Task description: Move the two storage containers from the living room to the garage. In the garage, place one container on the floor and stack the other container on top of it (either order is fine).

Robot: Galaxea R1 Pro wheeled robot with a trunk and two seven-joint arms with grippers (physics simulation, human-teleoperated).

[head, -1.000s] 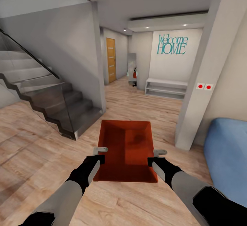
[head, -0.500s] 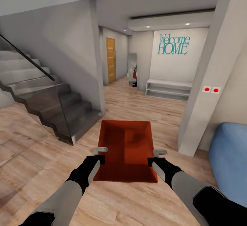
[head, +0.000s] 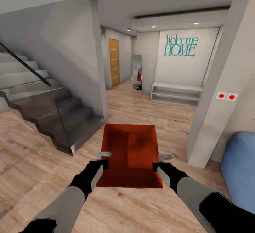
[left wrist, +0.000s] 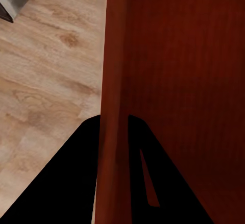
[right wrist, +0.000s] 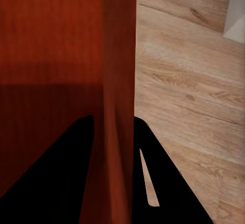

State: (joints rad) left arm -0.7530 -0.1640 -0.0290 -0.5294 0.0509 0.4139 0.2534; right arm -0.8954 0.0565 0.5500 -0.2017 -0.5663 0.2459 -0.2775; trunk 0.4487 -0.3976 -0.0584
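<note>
One orange-red storage container [head: 129, 155] hangs level in front of me over the light wood planks, open side up and empty. My left gripper [head: 103, 159] is shut on its left wall and my right gripper [head: 160, 162] on its right wall. In the left wrist view, the left gripper [left wrist: 113, 118] has its black fingers [left wrist: 66, 183] on both sides of the container wall [left wrist: 113, 71]. The right gripper [right wrist: 113, 118] pinches the container's other wall [right wrist: 120, 55] the same way. The garage and its floor are out of view.
A dark staircase with a glass side [head: 46, 112] stands at the left, and a white pillar [head: 216, 112] and a blue sofa [head: 242, 162] at the right. A hallway of wood flooring [head: 141, 109] runs ahead to a honey-wood door [head: 114, 62] and a white shelf bench [head: 176, 94].
The camera has moved forward: the stairs slid left and the pillar and sofa slid right. The container and both grippers keep their place in the view.
</note>
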